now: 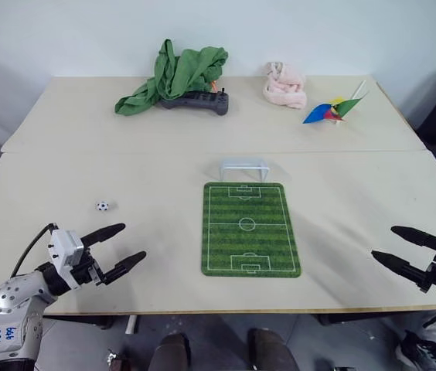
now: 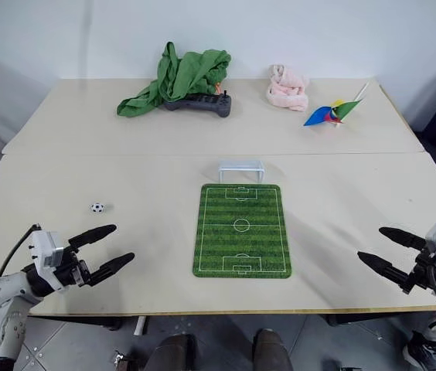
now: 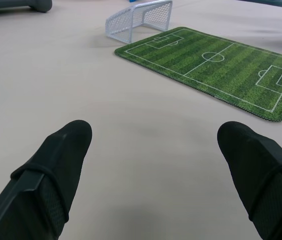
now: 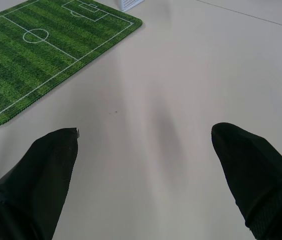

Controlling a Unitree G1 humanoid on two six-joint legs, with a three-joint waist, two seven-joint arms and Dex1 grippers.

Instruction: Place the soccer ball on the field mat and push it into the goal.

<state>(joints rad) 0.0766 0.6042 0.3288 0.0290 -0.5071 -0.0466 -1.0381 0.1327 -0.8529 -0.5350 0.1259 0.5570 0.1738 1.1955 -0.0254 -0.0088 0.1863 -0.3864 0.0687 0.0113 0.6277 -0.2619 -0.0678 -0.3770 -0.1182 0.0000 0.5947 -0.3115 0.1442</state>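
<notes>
- A beige table (image 1: pixel 125 131) seen from above, from the robot's head.
- The field mat (image 1: pixel 249 229), green with white pitch lines, lies flat at the centre of the table.
- The goal (image 1: pixel 243 168), a small white frame, stands just beyond the mat's far edge, at 12 o'clock from it.
- The soccer ball (image 1: pixel 102 205), tiny and black-and-white, sits on the bare table at 9 o'clock from the mat, well apart from it.
- The left gripper (image 1: pixel 125 247) hovers at 5 o'clock from the ball, near it, fingers spread wide with nothing between them.
- The right gripper (image 1: pixel 400 247) hovers at 4 o'clock from the mat, fingers likewise apart and empty.
- At the far side: a green cloth (image 1: pixel 175 73) draped over a dark grey controller (image 1: pixel 199 101) at 11 o'clock, a pink cloth (image 1: pixel 285 85) and a colourful pinwheel (image 1: pixel 332 110) at 1 o'clock.
</notes>
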